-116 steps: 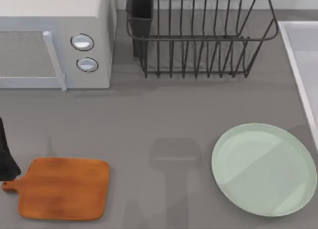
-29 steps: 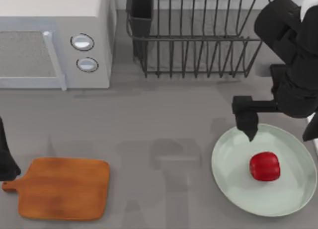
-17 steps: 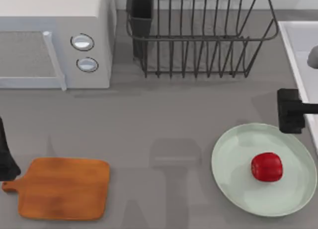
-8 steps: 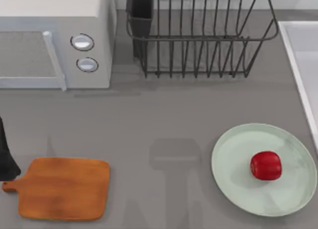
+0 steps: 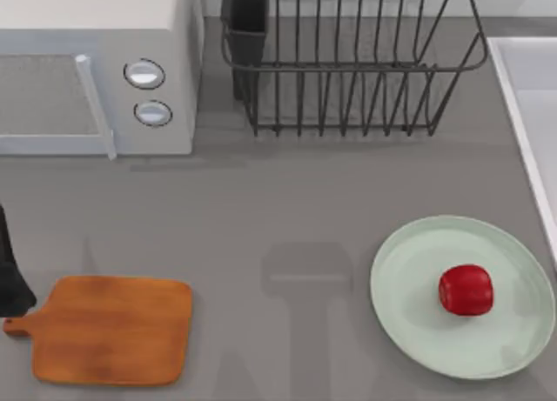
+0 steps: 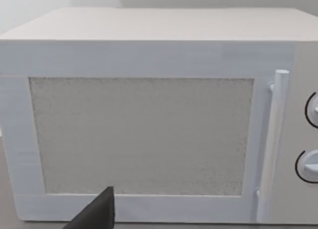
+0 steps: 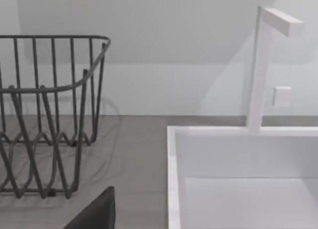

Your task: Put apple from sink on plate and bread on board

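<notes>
One apple (image 5: 466, 289) sits on the pale green plate (image 5: 409, 323), a little toward the plate's right side, at the right of the grey table (image 5: 287, 210). Nothing grips it. The sink (image 5: 522, 96) runs along the table's right edge, just beside the plate's far rim; in my right wrist view its white wall (image 7: 172, 179) and a tall white faucet (image 7: 258, 70) stand next to the wire dish rack (image 7: 49, 114). The board (image 5: 113, 330) lies flat at the near left, handle pointing left — its top is bare wood. I cannot see the bread anywhere in these views.

My left arm (image 5: 10, 275) is parked at the table's left edge, just beside the board's handle, its wrist camera facing the white microwave (image 6: 149, 119) at the far left. One dark fingertip (image 6: 97, 214) pokes into that view, and one fingertip (image 7: 94, 214) into the right wrist view — whether either set of jaws is spread or pressed together, I cannot tell.
</notes>
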`<state>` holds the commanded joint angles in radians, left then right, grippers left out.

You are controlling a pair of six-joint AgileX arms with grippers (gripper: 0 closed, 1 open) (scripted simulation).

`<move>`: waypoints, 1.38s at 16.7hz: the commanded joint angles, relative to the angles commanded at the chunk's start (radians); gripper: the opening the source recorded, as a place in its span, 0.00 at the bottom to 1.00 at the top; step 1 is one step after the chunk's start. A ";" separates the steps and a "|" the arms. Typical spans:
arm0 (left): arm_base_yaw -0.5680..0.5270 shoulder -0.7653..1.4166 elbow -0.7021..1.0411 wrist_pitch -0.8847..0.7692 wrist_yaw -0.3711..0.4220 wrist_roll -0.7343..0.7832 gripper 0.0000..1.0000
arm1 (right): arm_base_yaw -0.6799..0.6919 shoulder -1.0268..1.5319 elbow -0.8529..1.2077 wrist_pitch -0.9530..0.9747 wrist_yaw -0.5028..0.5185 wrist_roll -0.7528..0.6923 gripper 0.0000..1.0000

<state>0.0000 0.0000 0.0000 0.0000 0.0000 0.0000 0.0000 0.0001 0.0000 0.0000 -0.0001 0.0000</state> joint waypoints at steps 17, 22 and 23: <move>0.012 0.662 0.571 -0.256 -0.030 0.597 1.00 | 0.000 0.000 0.000 0.000 0.000 0.000 1.00; 0.027 0.945 0.688 -0.439 -0.056 0.838 1.00 | 0.000 0.000 0.000 0.000 0.000 0.000 1.00; 0.030 0.998 0.717 -0.472 -0.060 0.888 1.00 | 0.000 0.000 0.000 0.000 0.000 0.000 1.00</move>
<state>0.0296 0.9985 0.7171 -0.4722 -0.0596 0.8879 -0.0001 0.0000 0.0000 0.0000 -0.0001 0.0000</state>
